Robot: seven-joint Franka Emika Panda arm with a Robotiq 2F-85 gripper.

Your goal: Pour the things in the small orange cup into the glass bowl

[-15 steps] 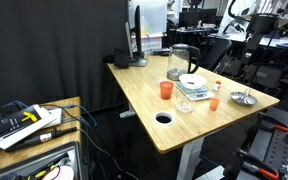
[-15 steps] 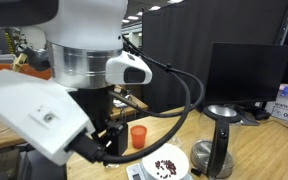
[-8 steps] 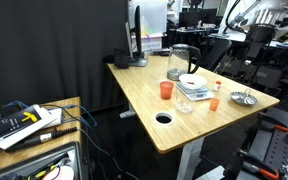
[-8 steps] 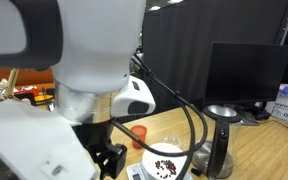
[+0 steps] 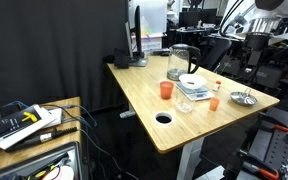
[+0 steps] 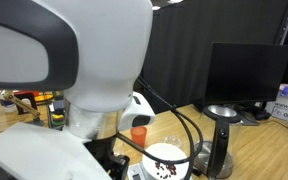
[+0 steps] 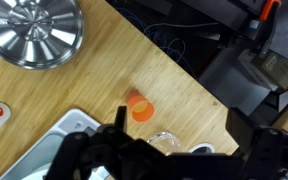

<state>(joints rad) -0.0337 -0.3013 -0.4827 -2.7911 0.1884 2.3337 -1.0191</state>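
The small orange cup (image 5: 214, 102) stands upright near the table's edge; in the wrist view (image 7: 139, 105) it is seen from above, its contents not discernible. The glass bowl (image 5: 184, 104) sits between it and the larger orange cup (image 5: 165, 90); in the wrist view the bowl (image 7: 165, 139) is partly hidden behind my fingers. My gripper (image 7: 181, 122) is open and empty, high above the table, with the small cup under its left finger. In an exterior view the gripper (image 5: 256, 40) hangs above the table's far end.
A shiny metal dish (image 5: 243, 98) (image 7: 29, 30) lies by the small cup. A white bowl (image 5: 192, 82) holding dark bits (image 6: 166, 160) sits on a scale. A clear jug (image 5: 179, 62) stands behind. The table has a cable hole (image 5: 164, 117). My arm blocks much of an exterior view.
My arm has swung and now fills more of an exterior view. The cups, bowls and dish have not moved.
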